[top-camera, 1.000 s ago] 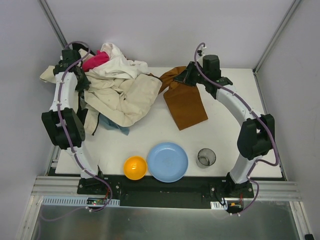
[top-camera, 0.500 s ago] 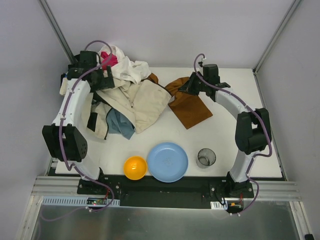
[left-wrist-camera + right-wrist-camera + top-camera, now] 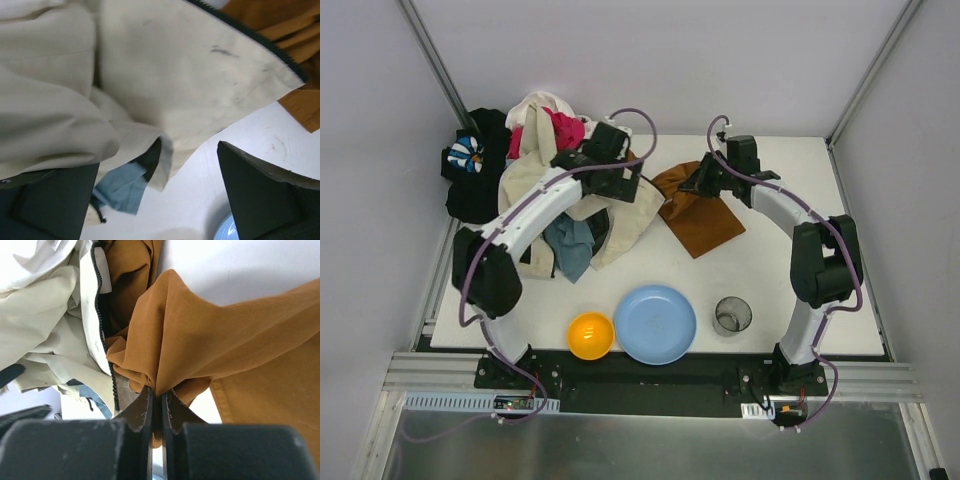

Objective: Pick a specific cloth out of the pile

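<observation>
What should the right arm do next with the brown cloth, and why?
Probably draw it a little to the right, away from the pile. The right hand is shut on a fold of the brown cloth, but its left edge lies under the cream garment by the zipper edge.

A plain rust-brown is seen all over the cloth point(image 3: 698, 215), with no print on it. The pile point(image 3: 625, 210) is shown mostly in cream, with white at the back. A bright pink piece point(image 3: 563, 128) and a blue-grey piece point(image 3: 570, 240) are picked out in it too. A black garment point(image 3: 470, 190) is marked with a small blue-and-white print. The cream edge is trimmed with a dark zip point(image 3: 260, 38). The plate point(image 3: 656, 324) is coloured pale blue, the bowl point(image 3: 590, 335) orange-yellow, the cup point(image 3: 732, 315) dark grey, the table point(image 3: 771, 264) white. The arms point(image 3: 535, 205) are finished in white with black joints and purple cables.
</observation>
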{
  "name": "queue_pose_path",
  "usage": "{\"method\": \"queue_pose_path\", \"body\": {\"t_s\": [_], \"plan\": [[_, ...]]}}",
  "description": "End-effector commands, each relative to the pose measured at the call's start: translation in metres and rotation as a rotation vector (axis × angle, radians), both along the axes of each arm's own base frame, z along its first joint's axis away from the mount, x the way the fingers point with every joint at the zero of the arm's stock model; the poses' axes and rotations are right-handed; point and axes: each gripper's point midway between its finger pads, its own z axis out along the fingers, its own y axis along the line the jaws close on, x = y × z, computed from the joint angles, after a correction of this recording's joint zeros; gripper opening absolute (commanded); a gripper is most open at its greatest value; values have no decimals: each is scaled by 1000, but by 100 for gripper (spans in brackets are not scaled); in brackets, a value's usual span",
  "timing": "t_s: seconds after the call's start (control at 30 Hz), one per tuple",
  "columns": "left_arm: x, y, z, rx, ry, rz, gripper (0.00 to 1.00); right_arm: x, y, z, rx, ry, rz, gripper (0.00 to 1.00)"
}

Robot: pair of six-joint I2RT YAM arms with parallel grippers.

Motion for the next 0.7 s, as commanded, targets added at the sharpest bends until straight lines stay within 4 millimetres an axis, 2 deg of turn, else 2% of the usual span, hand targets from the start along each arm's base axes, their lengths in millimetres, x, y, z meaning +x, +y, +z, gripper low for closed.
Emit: {"method": "queue_pose_path", "body": {"t_s": [0.0, 0.1, 0.27, 0.37, 0.47, 0.5, 0.57, 0.63, 0.67], "plan": [[17, -60, -15, 42, -32, -123, 99, -2, 0, 13, 24, -44, 32, 1], [23, -93, -32, 67, -24, -171, 99, -3, 0, 13, 29, -42, 38, 1], [30, -127, -50, 86, -26, -208, 99, -5, 1, 11, 34, -33, 46, 1], [32, -132, -60, 110, -25, -205, 99, -6, 0, 9, 36, -27, 50, 1], [37, -119, -71, 169, -30, -155, 95, -6, -3, 8, 38, -23, 47, 1], [38, -114, -73, 193, -38, -134, 90, -7, -2, 7, 39, -21, 49, 1], [43, -104, -79, 241, -48, -100, 74, -7, -3, 7, 41, -22, 49, 1], [49, -96, -84, 261, -48, -78, 53, -7, -3, 8, 43, -23, 49, 1], [50, -95, -87, 260, -41, -79, 38, -7, -4, 9, 44, -24, 48, 1]]}}
